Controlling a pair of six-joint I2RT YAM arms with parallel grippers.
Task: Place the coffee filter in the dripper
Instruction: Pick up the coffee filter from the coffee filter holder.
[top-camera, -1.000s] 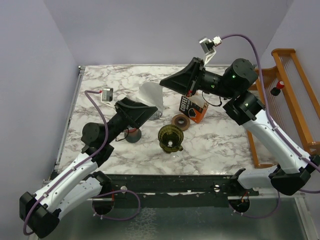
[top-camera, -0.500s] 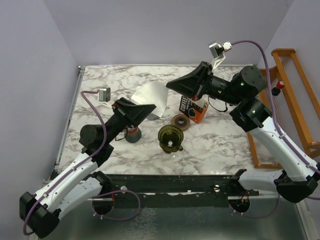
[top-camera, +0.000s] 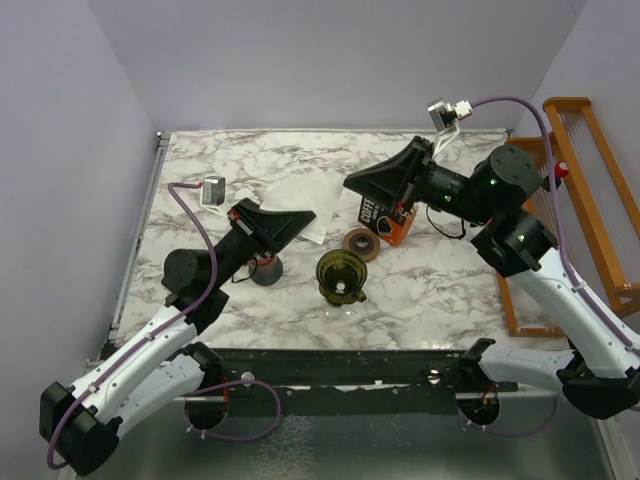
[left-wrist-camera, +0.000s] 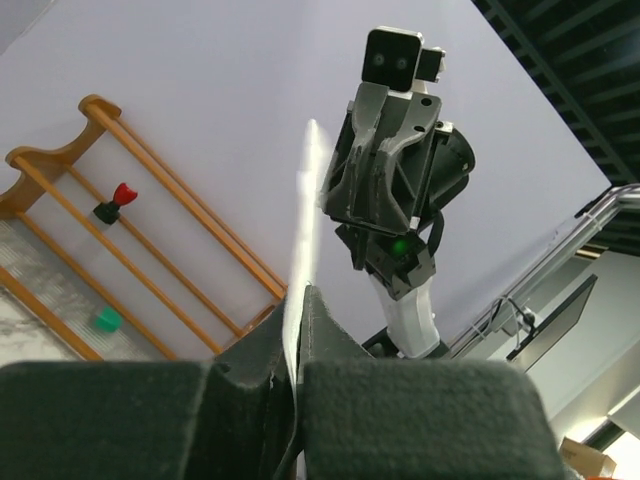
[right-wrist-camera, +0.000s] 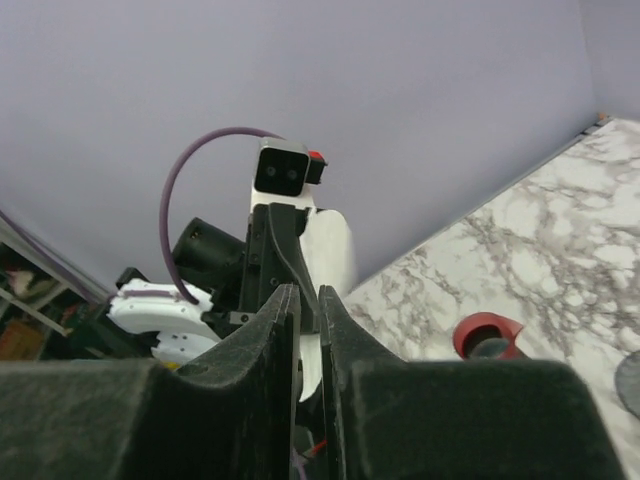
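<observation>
A: Left gripper (top-camera: 306, 215)?
B: Clamped on the coffee filter (top-camera: 300, 194), centre-left of the top view. Wrist view shows the paper edge-on between its fingers, pinched at the rim, probably so the mouth hangs open.
A: Dripper (top-camera: 340, 274)?
B: Lower centre, bare; filter not in it. Right gripper (top-camera: 352, 185) slightly open, empty, upper centre.

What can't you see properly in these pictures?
Top view: right gripper covers part of the carton.
Top view: left arm partly hides a red-topped object.
Left wrist view: coffee filter shows edge-on only; mouth unseen.
Right wrist view: frame edge cuts off a grey shape.
</observation>
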